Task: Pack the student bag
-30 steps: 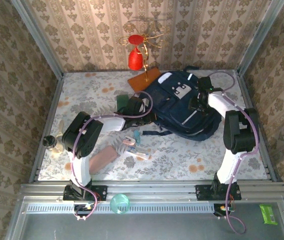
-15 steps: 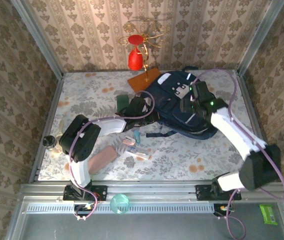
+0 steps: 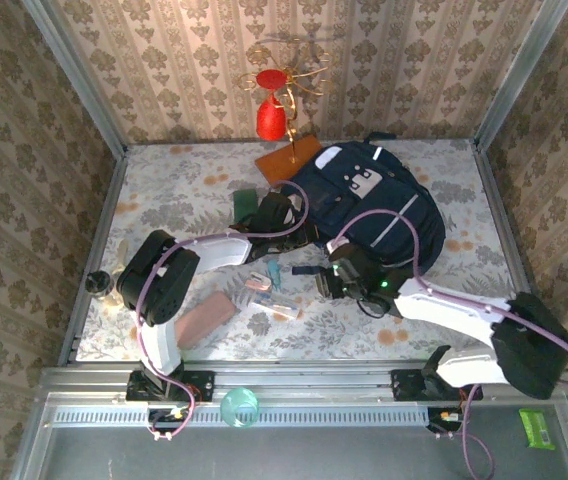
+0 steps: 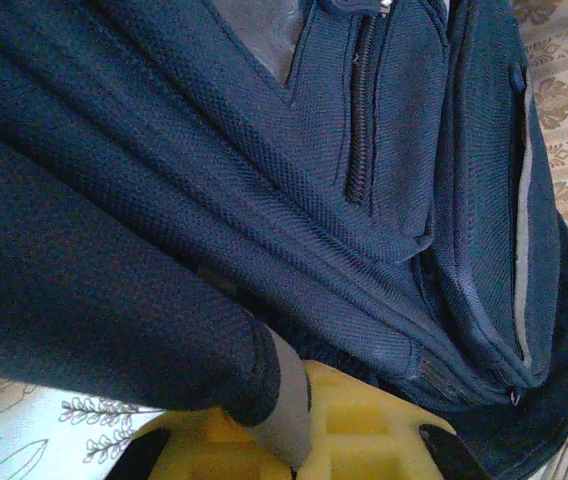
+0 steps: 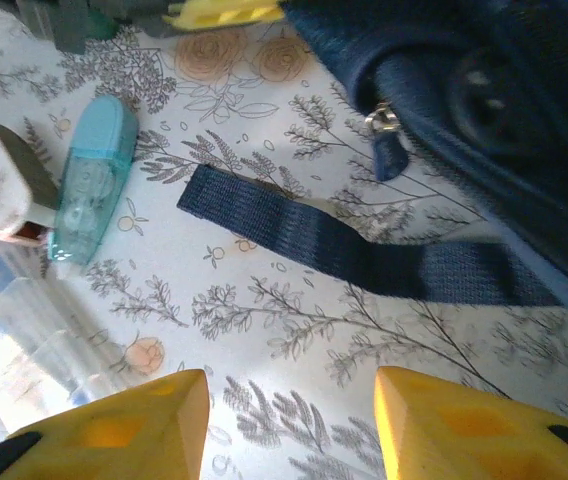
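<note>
The student bag (image 3: 379, 205), a big navy backpack with grey trim, lies at the back right of the table. My left gripper (image 3: 290, 226) is shut on the bag's left edge; in the left wrist view a fold of navy fabric (image 4: 164, 300) is pinched between the yellow fingers (image 4: 364, 440). My right gripper (image 3: 333, 276) hovers low in front of the bag, open with nothing between its fingertips (image 5: 114, 430). A loose navy strap (image 5: 364, 255) and a zip pull (image 5: 385, 140) lie just beyond it.
Left of the strap lie a light blue tape dispenser (image 5: 89, 180) and a pink and white stapler (image 5: 9, 190). A brownish pencil case (image 3: 207, 318), a green book (image 3: 247, 205), an orange board (image 3: 286, 160) with a red ornament (image 3: 271, 115), and a small black jar (image 3: 99, 285) are also there.
My right arm has swung from the bag's right side across it and out above the table in front, over the strap. Its jaws have narrowed a little. The left gripper has kept its hold.
</note>
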### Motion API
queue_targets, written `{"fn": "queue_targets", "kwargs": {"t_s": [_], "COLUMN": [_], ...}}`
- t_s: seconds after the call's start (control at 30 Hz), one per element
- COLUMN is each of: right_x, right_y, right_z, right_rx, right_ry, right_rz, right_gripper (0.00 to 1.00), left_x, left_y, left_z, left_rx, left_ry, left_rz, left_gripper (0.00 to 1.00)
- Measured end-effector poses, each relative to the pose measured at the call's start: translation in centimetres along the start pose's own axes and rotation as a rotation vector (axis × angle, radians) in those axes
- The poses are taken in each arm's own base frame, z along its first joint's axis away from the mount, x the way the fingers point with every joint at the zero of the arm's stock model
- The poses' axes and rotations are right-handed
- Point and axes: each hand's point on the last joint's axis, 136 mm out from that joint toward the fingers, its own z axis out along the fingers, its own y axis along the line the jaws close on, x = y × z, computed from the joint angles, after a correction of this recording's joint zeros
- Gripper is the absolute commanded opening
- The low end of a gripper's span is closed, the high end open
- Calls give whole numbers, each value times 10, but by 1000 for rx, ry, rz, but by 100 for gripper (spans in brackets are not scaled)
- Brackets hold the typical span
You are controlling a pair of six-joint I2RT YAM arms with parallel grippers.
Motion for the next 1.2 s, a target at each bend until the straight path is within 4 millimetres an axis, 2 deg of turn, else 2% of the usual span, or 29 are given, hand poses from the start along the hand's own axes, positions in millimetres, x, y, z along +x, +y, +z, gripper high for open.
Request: {"fn": "queue_targets", "kwargs": {"t_s": [0.23,0.53,0.83,1.07,1.2], "right_x": [-1,-4,-24,-33,-36], "right_y": [-13,-33,-39,-40,-38], "right_z": [43,69,69,68,65], "right_rx": [106,238,273,271,257], "right_ry": [-78,-145,-224,-250,-264], "right_rz": [35,48,48,32,42], "right_gripper": [48,46,39,17,7], "left_x": [-1,-1,-2,-2,-2], "left_y": [-2,-4,-5,-5,-5], "left_z": [0,-1,-2,-2,-2], "left_rx": [3,0,3,4,3], "left_ry": [2,10,7,7,6], "left_rz": [-6,-9,-8,-7,-7], "left_gripper": [0,0,0,0,0]}}
